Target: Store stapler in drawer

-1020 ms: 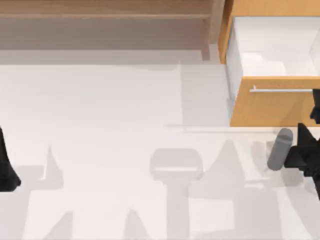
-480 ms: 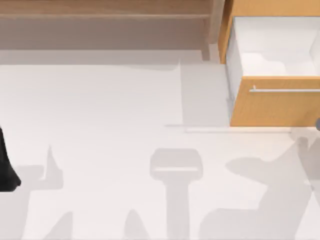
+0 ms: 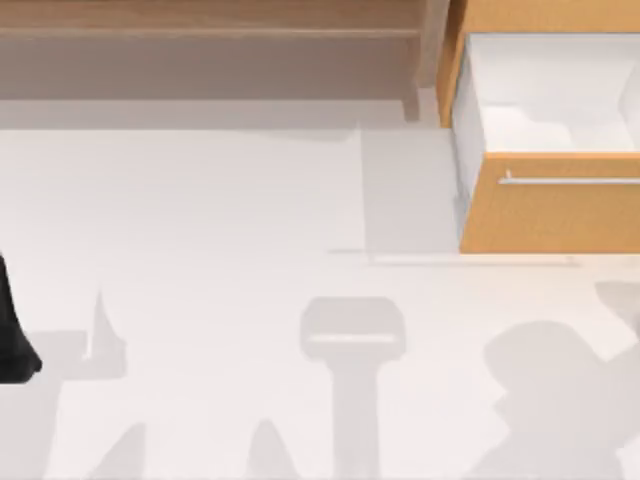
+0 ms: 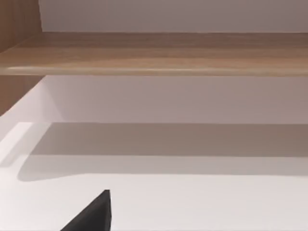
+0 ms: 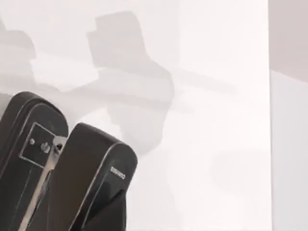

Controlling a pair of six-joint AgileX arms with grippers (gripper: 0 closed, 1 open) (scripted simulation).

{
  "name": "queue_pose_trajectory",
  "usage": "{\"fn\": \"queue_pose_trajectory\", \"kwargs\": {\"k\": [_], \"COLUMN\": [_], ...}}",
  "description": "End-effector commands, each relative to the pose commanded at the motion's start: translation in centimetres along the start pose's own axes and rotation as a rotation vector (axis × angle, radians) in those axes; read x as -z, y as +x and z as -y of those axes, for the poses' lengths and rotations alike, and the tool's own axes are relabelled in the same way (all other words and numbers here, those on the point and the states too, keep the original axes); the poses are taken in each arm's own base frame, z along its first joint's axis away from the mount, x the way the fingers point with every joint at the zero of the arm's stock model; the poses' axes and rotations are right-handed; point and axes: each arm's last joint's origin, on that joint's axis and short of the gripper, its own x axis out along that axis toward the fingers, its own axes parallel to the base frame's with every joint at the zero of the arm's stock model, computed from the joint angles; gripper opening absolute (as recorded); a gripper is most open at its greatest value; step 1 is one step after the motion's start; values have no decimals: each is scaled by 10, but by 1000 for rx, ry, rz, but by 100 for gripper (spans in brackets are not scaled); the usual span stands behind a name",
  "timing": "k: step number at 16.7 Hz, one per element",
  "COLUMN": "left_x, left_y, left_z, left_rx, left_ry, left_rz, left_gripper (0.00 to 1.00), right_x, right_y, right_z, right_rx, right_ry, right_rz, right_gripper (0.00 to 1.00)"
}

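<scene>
- Orange-tan drawer stands open at the far right of the table; the left arm is parked at the left edge.
- The right gripper has narrow fingers, seemingly pinching the grey stapler.
- Carrying step, I judge; next, bring it above the drawer's white inside and release.

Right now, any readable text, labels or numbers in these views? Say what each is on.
Small pale marking on the stapler in the right gripper, right wrist view: too small and blurred to read.
Drawer front and handle, wooden shelf, table: no text.
Left arm, parked at the table's left edge: no text.
</scene>
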Motion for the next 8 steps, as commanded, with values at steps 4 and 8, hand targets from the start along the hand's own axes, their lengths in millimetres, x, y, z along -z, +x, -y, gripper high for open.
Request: {"fn": "queue_pose_trajectory", "kwargs": {"k": [4,8], "left_x": [0,0], "left_y": [0,0], "left_z": [0,0], "left_rx": [0,0], "left_ry": [0,0], "left_rz": [0,0], "left_gripper": [100,100], "right_x": [-18,-41], "right_y": [5,6], "right_z": [35,57], "right_rx": [-229,-448], "right_ry": [195,374], "right_rz": [-226,-420], "right_gripper": [100,100]}}
